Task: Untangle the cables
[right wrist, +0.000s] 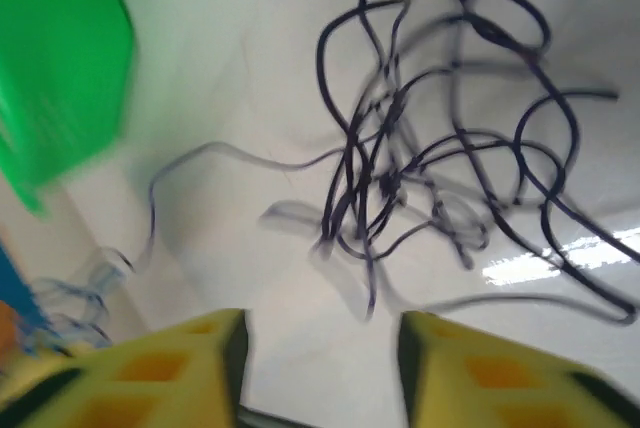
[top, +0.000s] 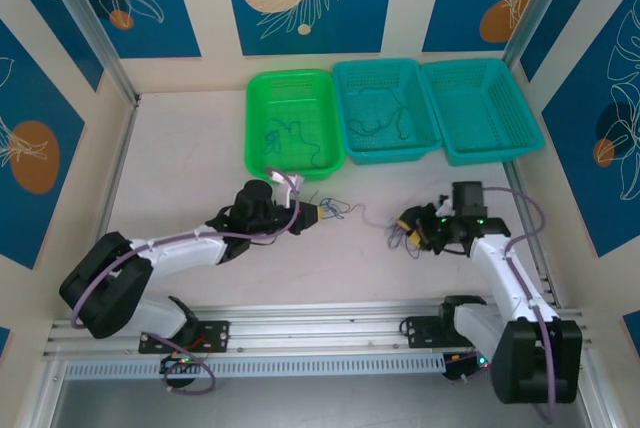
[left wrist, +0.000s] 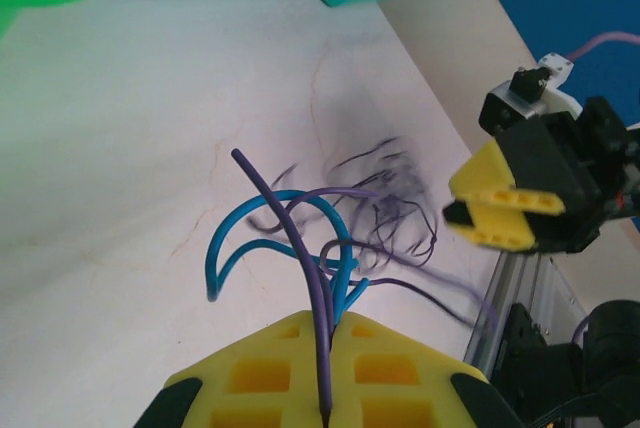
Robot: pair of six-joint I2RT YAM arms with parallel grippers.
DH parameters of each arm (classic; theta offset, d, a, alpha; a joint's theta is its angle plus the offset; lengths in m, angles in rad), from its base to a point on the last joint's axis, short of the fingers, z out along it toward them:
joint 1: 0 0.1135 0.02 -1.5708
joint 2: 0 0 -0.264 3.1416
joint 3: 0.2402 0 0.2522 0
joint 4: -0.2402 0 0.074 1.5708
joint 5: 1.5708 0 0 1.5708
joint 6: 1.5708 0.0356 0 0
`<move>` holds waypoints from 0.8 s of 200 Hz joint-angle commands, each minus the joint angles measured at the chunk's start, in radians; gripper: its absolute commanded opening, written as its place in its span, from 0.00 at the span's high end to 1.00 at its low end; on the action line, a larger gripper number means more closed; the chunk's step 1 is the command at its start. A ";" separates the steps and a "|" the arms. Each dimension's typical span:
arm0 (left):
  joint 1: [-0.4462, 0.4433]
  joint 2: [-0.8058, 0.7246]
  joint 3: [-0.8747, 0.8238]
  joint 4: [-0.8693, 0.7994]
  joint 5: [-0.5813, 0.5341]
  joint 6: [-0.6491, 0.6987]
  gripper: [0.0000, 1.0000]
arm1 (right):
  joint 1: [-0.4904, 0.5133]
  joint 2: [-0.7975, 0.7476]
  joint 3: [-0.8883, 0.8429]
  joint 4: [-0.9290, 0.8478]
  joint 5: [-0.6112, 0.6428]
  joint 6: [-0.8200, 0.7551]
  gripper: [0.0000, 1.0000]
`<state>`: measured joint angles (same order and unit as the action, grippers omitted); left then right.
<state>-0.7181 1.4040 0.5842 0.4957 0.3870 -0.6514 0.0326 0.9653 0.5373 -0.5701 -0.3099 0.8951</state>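
Smooth plastics on a pale, faintly glossy worktop (top: 190, 163)

The cables (left wrist: 300, 196) wear a sleek, plastic-looking sheath in teal and purple. The pads of the left claw (left wrist: 328, 333) and right claw (right wrist: 320, 348) are matt yellow plastic with moulded hollow cells. The worktop looks smooth and marbled with thin veins, and it catches a bright reflection in the right wrist view. The green basket (top: 290, 76) and teal baskets (top: 384, 67) are perforated plastic mesh. The near rail (top: 320, 310) is ribbed, dull metal.
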 commanded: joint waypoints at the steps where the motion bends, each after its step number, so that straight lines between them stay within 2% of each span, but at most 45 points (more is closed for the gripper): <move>1: 0.002 0.057 0.003 0.017 0.051 0.044 1.00 | 0.066 -0.022 0.006 -0.029 0.135 -0.077 0.34; 31: 0.002 0.087 -0.001 0.023 0.057 0.045 1.00 | 0.100 -0.133 0.089 -0.117 0.214 -0.149 0.18; 47: -0.002 0.086 0.004 0.020 0.064 0.050 1.00 | 0.170 -0.187 0.087 -0.021 0.141 -0.185 0.15; 61: -0.005 0.081 0.008 0.018 0.066 0.052 1.00 | 0.273 -0.189 0.071 0.095 0.095 -0.201 0.15; 95: -0.010 0.072 0.017 0.004 0.075 0.057 1.00 | 0.559 -0.041 0.120 0.214 0.279 -0.294 0.10; 114: -0.013 0.069 0.025 0.000 0.097 0.065 1.00 | 0.632 0.102 0.169 0.264 0.344 -0.341 0.09; 129: -0.017 0.063 0.028 0.001 0.111 0.070 1.00 | 0.636 0.213 0.205 0.296 0.379 -0.353 0.09; 137: -0.018 0.057 0.026 0.001 0.114 0.073 1.00 | 0.633 0.261 0.219 0.318 0.388 -0.357 0.10; 146: -0.021 0.048 0.021 -0.003 0.118 0.076 1.00 | 0.622 0.305 0.235 0.347 0.380 -0.360 0.17; 150: -0.022 0.042 0.019 -0.006 0.115 0.076 1.00 | 0.619 0.321 0.240 0.359 0.375 -0.359 0.23; 160: -0.022 0.029 0.012 -0.016 0.105 0.081 1.00 | 0.606 0.357 0.249 0.378 0.375 -0.344 0.48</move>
<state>-0.7315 1.4811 0.5842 0.4870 0.4675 -0.6056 0.6575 1.2613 0.7448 -0.2783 0.0223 0.5701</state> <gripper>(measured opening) 0.048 0.751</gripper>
